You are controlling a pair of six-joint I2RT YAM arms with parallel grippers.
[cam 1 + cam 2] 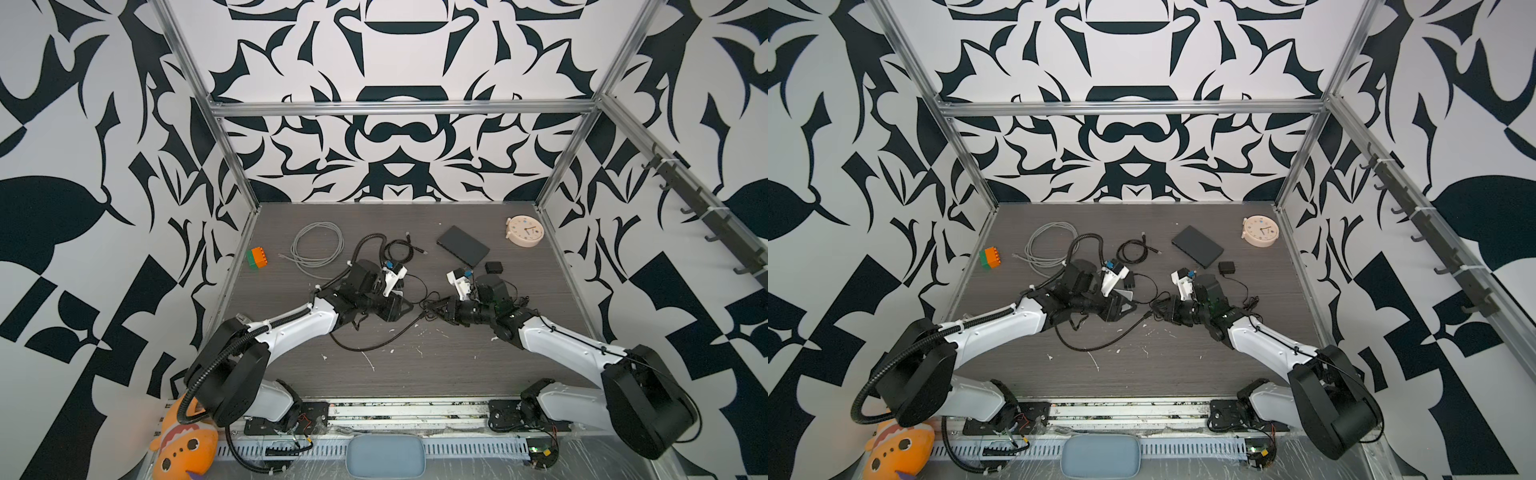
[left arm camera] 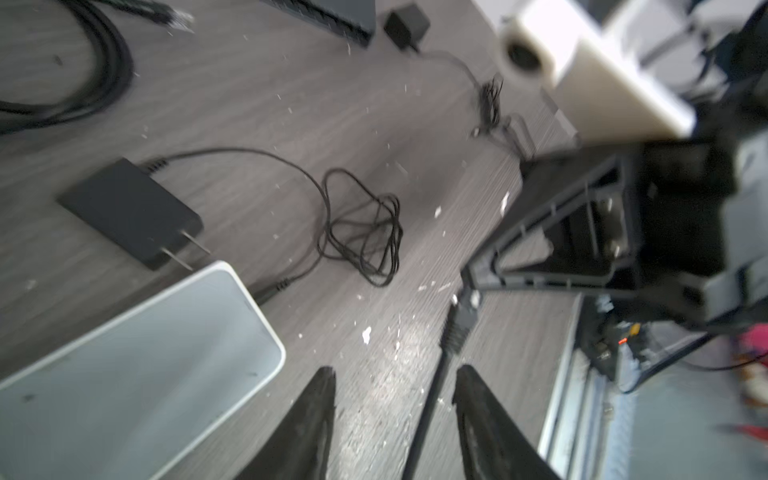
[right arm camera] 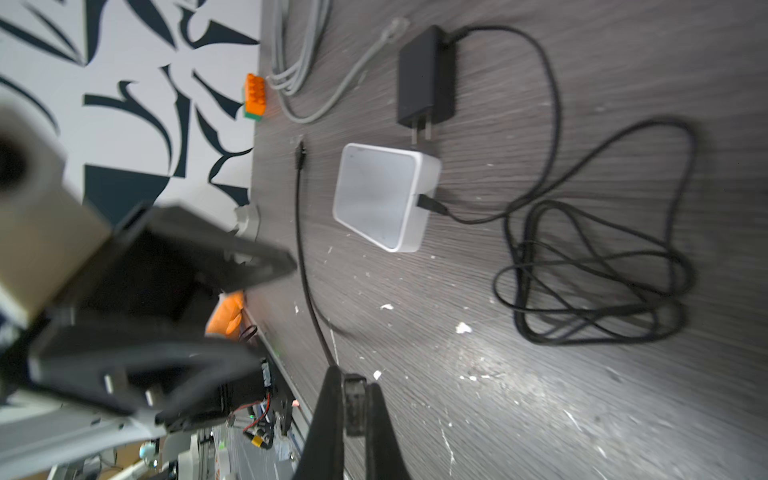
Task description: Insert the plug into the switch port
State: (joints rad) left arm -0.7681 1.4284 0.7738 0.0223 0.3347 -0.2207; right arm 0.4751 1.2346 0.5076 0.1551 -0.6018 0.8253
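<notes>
The switch (image 1: 462, 246) is a flat black box lying at the back right of the table, also in the left wrist view (image 2: 332, 16). The plug (image 3: 354, 403) is the end of a black cable (image 1: 374, 345), pinched between the fingers of my right gripper (image 3: 353, 380), which is shut on it near mid-table (image 1: 428, 311). My left gripper (image 2: 395, 370) faces it from the left (image 1: 409, 308) and stands open. The cable (image 2: 432, 399) runs past its fingers without being gripped, and the plug (image 2: 457, 324) shows just beyond them.
A small white box (image 3: 382, 195) with a black power adapter (image 3: 426, 75) and tangled thin cord (image 3: 594, 270) lies under the arms. A grey cable coil (image 1: 318, 249), black cable coil (image 1: 401, 249), orange-green brick (image 1: 257, 257), small black adapter (image 1: 493, 267) and clock (image 1: 525, 231) sit farther back.
</notes>
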